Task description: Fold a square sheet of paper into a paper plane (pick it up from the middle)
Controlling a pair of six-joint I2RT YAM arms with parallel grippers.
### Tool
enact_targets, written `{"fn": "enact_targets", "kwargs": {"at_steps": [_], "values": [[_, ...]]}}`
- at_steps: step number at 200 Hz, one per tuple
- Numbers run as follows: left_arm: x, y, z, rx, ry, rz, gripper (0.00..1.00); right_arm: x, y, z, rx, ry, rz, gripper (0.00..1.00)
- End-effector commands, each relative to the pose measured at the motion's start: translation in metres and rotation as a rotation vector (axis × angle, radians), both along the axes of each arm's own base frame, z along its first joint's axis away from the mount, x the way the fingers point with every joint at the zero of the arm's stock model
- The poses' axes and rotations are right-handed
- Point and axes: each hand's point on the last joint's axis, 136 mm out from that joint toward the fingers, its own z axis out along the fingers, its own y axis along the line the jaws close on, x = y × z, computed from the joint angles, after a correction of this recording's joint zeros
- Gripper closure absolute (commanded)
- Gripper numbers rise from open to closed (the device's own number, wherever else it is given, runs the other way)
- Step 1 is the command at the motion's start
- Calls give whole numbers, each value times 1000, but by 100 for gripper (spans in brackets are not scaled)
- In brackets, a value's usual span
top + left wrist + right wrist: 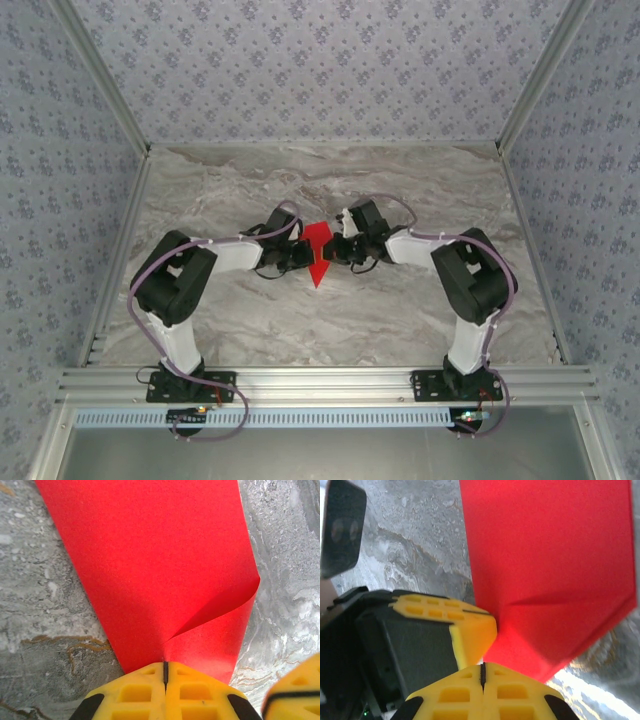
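Paper (318,252), red, creased, left end effector (165,669) pinching one edge, right end effector (482,669) pinching the opposite edge

Red sheet of paper (318,250), folded arrow-like, tip toward the near edge, mid-table

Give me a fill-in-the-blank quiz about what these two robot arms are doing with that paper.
The folded paper pinched by both hands is coloured ____. The left hand and right hand each have fingers coloured ____. Seen from above, the paper's pointed tip faces the ____ of both arms.
Missing words: red, yellow, bases.
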Motion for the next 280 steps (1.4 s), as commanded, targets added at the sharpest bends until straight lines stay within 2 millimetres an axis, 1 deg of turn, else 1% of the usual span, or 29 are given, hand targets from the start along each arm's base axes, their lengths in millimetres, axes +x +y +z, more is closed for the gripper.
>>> {"fn": "enact_targets", "kwargs": {"at_steps": [1, 29, 50, 75, 100, 121, 135, 149, 170, 194, 220, 239, 263, 280], "values": [[-6, 14, -19, 92, 45, 4, 100, -3, 0, -19, -50, 45, 16, 100], [-4, 11, -14, 83, 34, -7, 100, -4, -6, -35, -90, 78, 3, 100], [0, 8, -6, 75, 16, -18, 100, -9, -11, -45, -113, 94, -7, 100], [5, 0, 15, 31, -22, -33, 99, -14, -16, -51, -129, 121, -40, 100], [7, 0, 40, -15, -67, -3, 96, -24, -13, -55, -122, 167, -101, 100], [-3, 4, 54, -52, -89, 29, 95, -32, -9, -58, -122, 199, -154, 100], [-15, 7, 56, -66, -80, 45, 94, -33, -8, -57, -117, 207, -188, 100], [-27, 5, 59, -101, -70, 48, 94, -33, -9, -56, -121, 211, -217, 100], [-46, -2, 54, -144, -29, 44, 96, -32, -10, -56, -125, 213, -226, 100], [-61, -11, 39, -152, 30, 19, 98, -32, -9, -57, -123, 219, -218, 100], [-64, -14, 24, -129, 61, 12, 100, -32, -10, -58, -123, 219, -214, 100], [-64, -13, 18, -114, 69, 16, 100, -33, -9, -57, -123, 218, -208, 100], [-67, -4, 6, -56, 87, 24, 100, -33, -9, -55, -118, 211, -199, 100], [-69, 3, -1, -19, 96, 34, 100, -31, -8, -50, -107, 192, -190, 100]]}}
